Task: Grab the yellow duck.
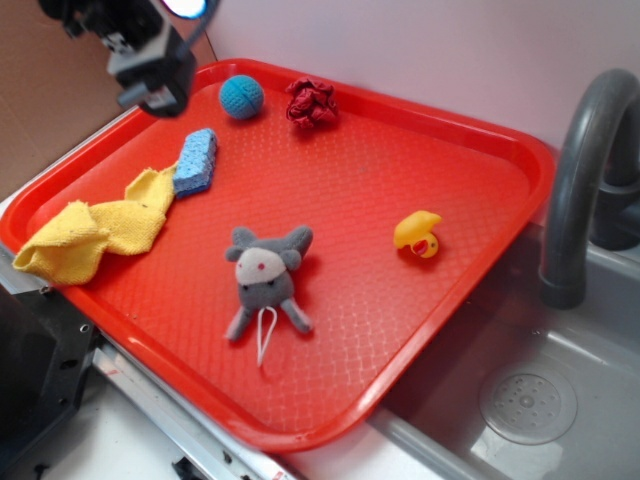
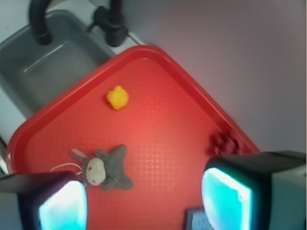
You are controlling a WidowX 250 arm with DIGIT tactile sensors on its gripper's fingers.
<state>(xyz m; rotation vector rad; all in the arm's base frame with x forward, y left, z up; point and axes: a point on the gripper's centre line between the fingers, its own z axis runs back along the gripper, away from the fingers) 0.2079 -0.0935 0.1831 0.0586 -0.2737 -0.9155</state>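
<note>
Yellow duck [image 1: 418, 235] lies tipped on its side on the right part of the red tray [image 1: 470, 150], with bare tray all around it; from the wrist view we see it [image 2: 117, 97] toward the tray's edge nearest the grey sink [image 2: 43, 62]. Our gripper [image 2: 144, 201] hangs high over the tray's far left corner, well apart from the duck, and in the exterior view its dark body [image 1: 150, 55] and a glowing fingertip show. Our jaws stand wide apart, holding nothing, the two pale fingertips [image 2: 62, 206] framing the tray below. Between the gripper and the duck lies the grey plush toy [image 1: 265, 278], on its back near the tray's middle. At the left rim we see a yellow cloth [image 1: 95, 235] touching a blue sponge [image 1: 196, 162]. A blue ball [image 1: 241, 97] and a red crumpled thing [image 1: 311, 102] sit by the far rim. A dark faucet [image 1: 585, 170] rises beside the tray.
</note>
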